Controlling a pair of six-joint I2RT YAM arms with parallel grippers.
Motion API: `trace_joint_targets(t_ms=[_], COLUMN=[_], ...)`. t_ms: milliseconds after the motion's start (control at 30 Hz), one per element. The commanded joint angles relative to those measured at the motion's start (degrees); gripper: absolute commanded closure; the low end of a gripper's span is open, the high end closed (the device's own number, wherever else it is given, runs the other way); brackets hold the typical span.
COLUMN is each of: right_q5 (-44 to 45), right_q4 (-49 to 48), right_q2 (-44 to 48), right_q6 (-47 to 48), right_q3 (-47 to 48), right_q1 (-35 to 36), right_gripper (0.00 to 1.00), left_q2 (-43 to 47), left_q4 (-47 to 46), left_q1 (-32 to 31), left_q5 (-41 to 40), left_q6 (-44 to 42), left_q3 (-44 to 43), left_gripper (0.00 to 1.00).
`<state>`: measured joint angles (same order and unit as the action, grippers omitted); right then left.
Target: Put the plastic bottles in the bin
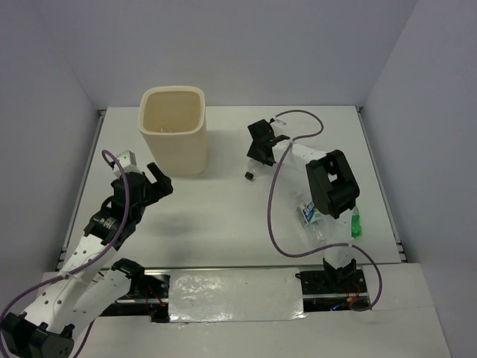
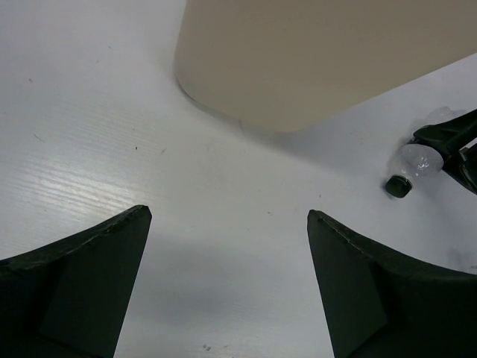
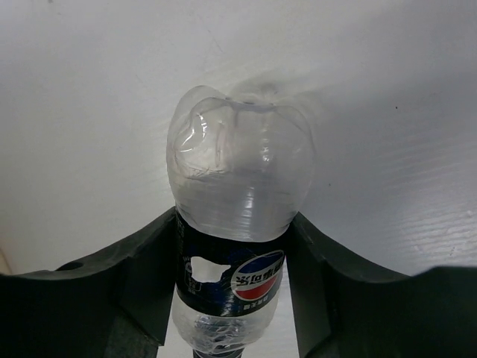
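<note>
White counter (image 1: 216, 224) carries all we see. Our right pincer (image 1: 258, 153) is clenched on a clear bottle (image 1: 250, 171) with a dark blue label. In the right wrist view, both black fingers (image 3: 141, 268) press against the bottle's labelled waist, one on each side. Its moulded transparent base juts out past the fingertips, away from the camera. From above, the black cap (image 2: 397, 186) pokes out on the near side of that pincer, pointing toward the arm bases. The left wrist view shows the cap low by the counter surface, though we cannot tell whether it touches.

This bottle is to the right of the bin (image 1: 173, 130), near it but apart and outside the rim. The cream bin stands upright toward the far left of the counter.

Our left pincer (image 1: 153, 183) is released, its jaws spread wide with nothing between them. It is just on the near side of the bin's left front corner, and the bin wall fills the top of its wrist view.

Two more bottles lie on the counter under the right arm's elbow. One is a blue-labelled bottle (image 1: 309, 214); beside it, toward the right edge, is a green bottle (image 1: 358, 224). Both are well apart from either pincer and from the bin.
</note>
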<state>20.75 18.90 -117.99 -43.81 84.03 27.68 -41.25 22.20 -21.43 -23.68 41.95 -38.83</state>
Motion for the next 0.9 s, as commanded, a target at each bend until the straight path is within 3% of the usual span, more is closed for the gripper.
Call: trace_joint_targets(t_ms=[0, 133, 333, 500, 600, 700, 733, 833, 867], right_q5=[0.34, -4.57, -7.13, -4.94, -4.32, -5.72, -6.07, -10.28, -12.99], right_q4=[-4.48, -9.12, -17.03, -24.16, -21.28, -19.25, -19.16, -21.43, -23.01], right_q2=[5.48, 12.76, 18.33, 12.28, 2.88, -5.83, -7.24, -8.22, -8.13], right_q6=[3.81, 12.06, 27.8, 39.23, 41.44, 41.53, 41.53, 41.7, 42.57], right_q3=[1.49, 3.5, 12.98, 23.0, 40.96, 52.86, 54.56, 52.57, 51.68], right_q1=[-0.26, 0.18, 7.46, 13.36, 14.94, 15.73, 15.91, 16.61, 16.96], right_gripper=[0.5, 0.57, 0.57, 0.55, 0.53, 0.4, 0.29, 0.13, 0.11], left_q2=[0.39, 0.82, 0.91, 0.65, 0.3, -0.14, -0.05, 0.12, 0.21], left_q4=[-1.45, -1.72, -1.89, -2.24, -2.51, -2.07, -1.98, -2.59, -2.86], left_q1=[0.34, 0.34, 0.34, 0.34, 0.25, 0.34, 0.34, 0.42, 0.42], left_q5=[0.04, 0.22, 0.3, 0.48, 0.65, 0.83, 0.57, 0.48, 0.39], left_q6=[-0.91, -1.0, -1.26, -1.44, -1.61, -1.7, -1.7, -1.96, -1.96], left_q3=[-0.11, 0.07, -0.11, -0.02, -0.11, -0.54, -0.63, -0.46, -0.2], left_gripper=[0.01, 0.01, 0.01, 0.01, 0.01, 0.01, 0.01, 0.01, 0.01])
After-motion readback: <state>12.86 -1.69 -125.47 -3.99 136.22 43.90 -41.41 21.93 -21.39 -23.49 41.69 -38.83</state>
